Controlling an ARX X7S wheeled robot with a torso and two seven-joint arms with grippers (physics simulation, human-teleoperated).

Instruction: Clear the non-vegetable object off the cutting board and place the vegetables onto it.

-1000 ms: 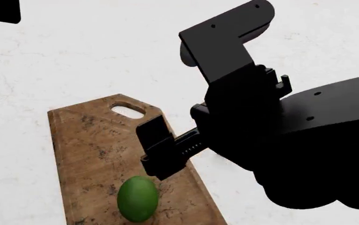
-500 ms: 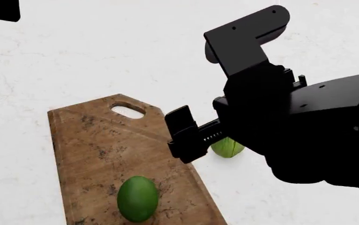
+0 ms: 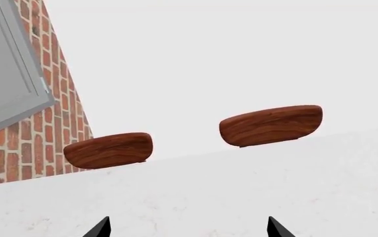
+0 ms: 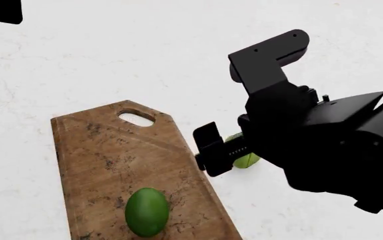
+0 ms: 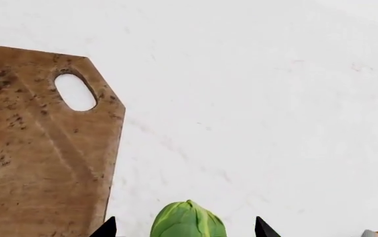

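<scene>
The brown cutting board (image 4: pixel 105 155) lies on the white counter and also shows in the right wrist view (image 5: pixel 31 148). The smooth green oval (image 4: pixel 146 211) rests on the board's near end. The leafy green ball (image 4: pixel 247 160) lies on the counter just right of the board, mostly hidden behind my right gripper (image 4: pixel 233 150). In the right wrist view the ball (image 5: pixel 187 219) sits between the gripper's spread fingertips (image 5: pixel 107 228), so my right gripper (image 5: pixel 184 230) is open above it. My left gripper (image 3: pixel 189 229) is open and empty above bare counter. The wrap is out of view.
Two brown wooden rounded pieces (image 3: pixel 108 149) (image 3: pixel 271 125) stand beyond the counter's far edge, with a brick wall (image 3: pixel 57 103) beside them. A small pale and orange bit (image 5: pixel 374 233) shows at the right wrist view's edge. Part of the left arm (image 4: pixel 1 11) shows at top left.
My right gripper has moved right, off the board, and now sits over the leafy ball beside it. The green oval and the board have not moved.
</scene>
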